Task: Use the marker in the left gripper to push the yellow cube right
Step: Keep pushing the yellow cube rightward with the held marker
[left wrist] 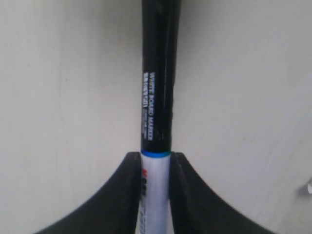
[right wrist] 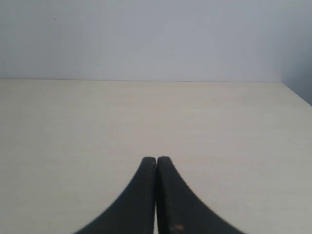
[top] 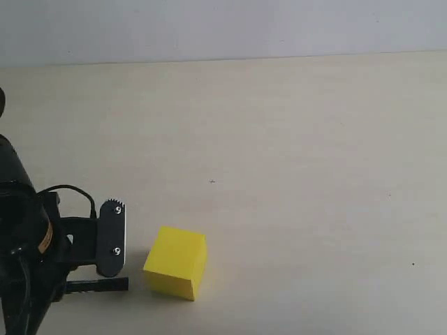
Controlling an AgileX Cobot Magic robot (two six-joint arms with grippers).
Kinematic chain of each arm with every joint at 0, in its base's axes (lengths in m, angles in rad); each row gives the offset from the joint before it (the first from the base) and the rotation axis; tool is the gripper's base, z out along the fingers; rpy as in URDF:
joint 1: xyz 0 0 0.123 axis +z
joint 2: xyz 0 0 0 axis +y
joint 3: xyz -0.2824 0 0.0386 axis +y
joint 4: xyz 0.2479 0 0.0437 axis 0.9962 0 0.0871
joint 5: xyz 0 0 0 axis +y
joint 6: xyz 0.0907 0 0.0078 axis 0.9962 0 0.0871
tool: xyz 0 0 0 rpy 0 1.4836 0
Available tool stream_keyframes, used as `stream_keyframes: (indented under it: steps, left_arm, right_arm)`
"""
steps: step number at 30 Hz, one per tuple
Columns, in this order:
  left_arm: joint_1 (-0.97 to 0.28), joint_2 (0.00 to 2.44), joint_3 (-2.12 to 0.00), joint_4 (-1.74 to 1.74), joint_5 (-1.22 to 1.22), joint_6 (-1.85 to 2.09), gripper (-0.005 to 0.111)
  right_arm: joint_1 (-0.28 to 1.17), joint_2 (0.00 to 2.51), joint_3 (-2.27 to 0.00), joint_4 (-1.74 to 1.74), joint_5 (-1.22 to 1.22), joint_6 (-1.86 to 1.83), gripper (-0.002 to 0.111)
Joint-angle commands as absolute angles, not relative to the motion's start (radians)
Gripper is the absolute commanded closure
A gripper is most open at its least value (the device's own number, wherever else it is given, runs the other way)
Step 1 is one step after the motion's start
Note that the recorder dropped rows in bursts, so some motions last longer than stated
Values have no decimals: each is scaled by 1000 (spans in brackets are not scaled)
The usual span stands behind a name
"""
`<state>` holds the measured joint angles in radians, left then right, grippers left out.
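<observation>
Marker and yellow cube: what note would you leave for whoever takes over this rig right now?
Left gripper: shut on the marker, black cap pointing forward.
Right gripper: shut, holding nothing.
Yellow cube: on the table, just right of the left arm's gripper, with a gap between them.
Done: marker gripped.
Left: bring the marker against the cube's left face and push it right.

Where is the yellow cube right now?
In the exterior view, the yellow cube sits on the table at lower left, just right of the left end effector, with a narrow strip of table showing between them.
</observation>
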<state>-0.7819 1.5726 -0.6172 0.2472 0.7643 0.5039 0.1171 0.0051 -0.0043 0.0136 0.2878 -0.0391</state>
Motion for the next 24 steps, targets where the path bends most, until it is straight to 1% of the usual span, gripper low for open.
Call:
stream_keyframes:
  steps: [1, 7, 17, 24]
  left_arm:
    - [-789, 1574, -622, 252, 748, 491, 107]
    - [-789, 1574, -660, 126, 616, 497, 107]
    - [-789, 1574, -686, 171, 756, 508, 107]
    - [-791, 1584, -686, 115, 695, 528, 107]
  right_arm:
    - [111, 0, 0, 14, 282, -40, 108]
    - [111, 0, 0, 14, 282, -40, 108]
    - [111, 0, 0, 14, 282, -40, 108]
    - [111, 0, 0, 14, 282, -40, 108]
